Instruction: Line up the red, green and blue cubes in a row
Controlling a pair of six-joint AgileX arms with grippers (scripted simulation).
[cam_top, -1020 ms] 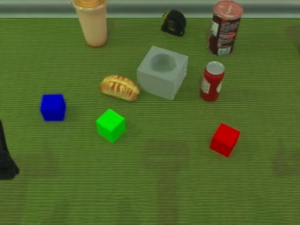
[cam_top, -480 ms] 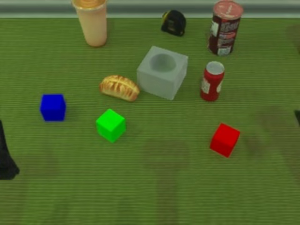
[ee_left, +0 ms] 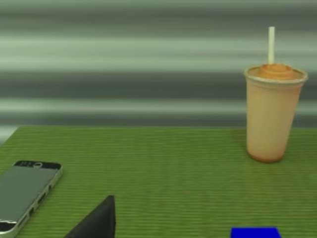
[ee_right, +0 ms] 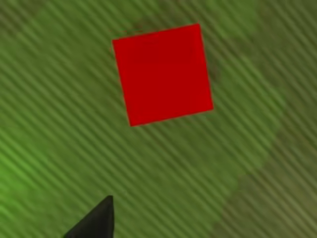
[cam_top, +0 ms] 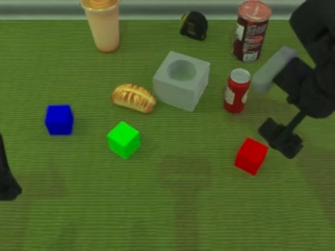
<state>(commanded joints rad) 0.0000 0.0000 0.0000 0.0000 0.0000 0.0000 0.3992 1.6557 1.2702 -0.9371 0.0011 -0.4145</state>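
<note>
Top view: the 3 small plain cubes lie apart on the green striped table (cam_top: 172, 209). The deep blue cube (cam_top: 58, 120) is at 9 o'clock from the centre, the bright green cube (cam_top: 123, 139) is near it towards the centre, and the bright red cube (cam_top: 251, 155) is at 4 o'clock. The black right gripper (cam_top: 281, 137) is just beside the red cube, at its 2 o'clock, not holding it; I cannot tell how wide its claw stands. The left arm is parked at the left edge.

Left wrist view: a peach plastic drink cup (ee_left: 274, 116) stands beyond the blue cube (ee_left: 255, 232); a grey flat phone (ee_left: 25, 191) lies well apart.

Right wrist view: the red cube (ee_right: 162, 74) lies free on the table.
</note>
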